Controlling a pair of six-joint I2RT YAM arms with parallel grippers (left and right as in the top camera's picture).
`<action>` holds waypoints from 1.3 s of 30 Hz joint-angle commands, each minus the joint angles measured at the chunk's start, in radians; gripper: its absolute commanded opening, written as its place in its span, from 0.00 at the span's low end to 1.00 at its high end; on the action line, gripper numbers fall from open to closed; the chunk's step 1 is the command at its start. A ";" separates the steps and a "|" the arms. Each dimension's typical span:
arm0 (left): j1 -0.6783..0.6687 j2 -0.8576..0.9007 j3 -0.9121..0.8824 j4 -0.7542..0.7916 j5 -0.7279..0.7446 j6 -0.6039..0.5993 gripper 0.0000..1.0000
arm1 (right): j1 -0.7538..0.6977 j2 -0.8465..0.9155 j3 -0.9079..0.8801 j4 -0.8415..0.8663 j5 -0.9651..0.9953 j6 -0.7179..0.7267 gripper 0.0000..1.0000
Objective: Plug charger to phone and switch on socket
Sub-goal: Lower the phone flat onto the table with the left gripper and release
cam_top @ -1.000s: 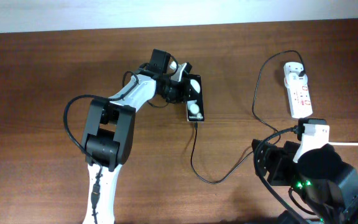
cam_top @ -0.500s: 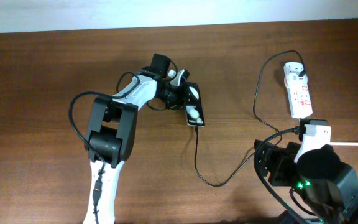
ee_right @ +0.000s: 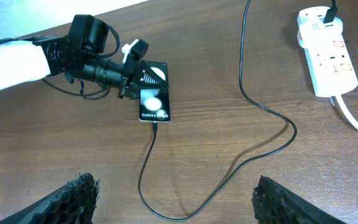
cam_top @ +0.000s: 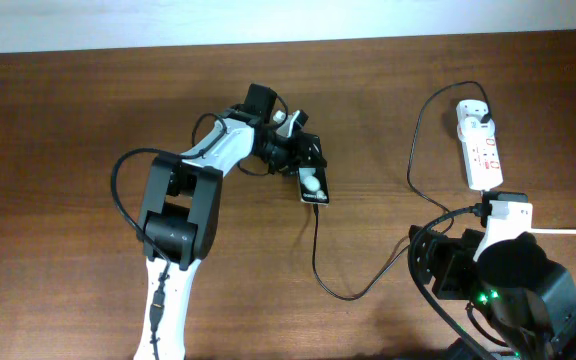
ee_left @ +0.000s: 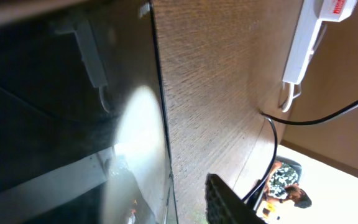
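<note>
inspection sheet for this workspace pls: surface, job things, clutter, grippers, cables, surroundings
surface: brown wood table
job's things: phone face up; charger looks plugged into its lower end; socket far right, switch state unreadable
clutter: nothing seen
grippers: left gripper at phone's upper end, grip unclear; right gripper open, empty
cables: charger loops loosely to socket; thick white cord leaves socket
surroundings: pale strip beyond table's far edge

phone (ee_right: 155, 99) black, two white spots | charger cable (ee_right: 240, 74) black | socket (ee_right: 328, 56) white, red marks | table (ee_right: 55, 143) brown woodgrain
</note>
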 commanded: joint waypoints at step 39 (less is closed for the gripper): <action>-0.022 0.062 -0.035 -0.166 -0.484 0.172 0.99 | -0.006 -0.003 0.011 -0.023 0.043 0.004 0.84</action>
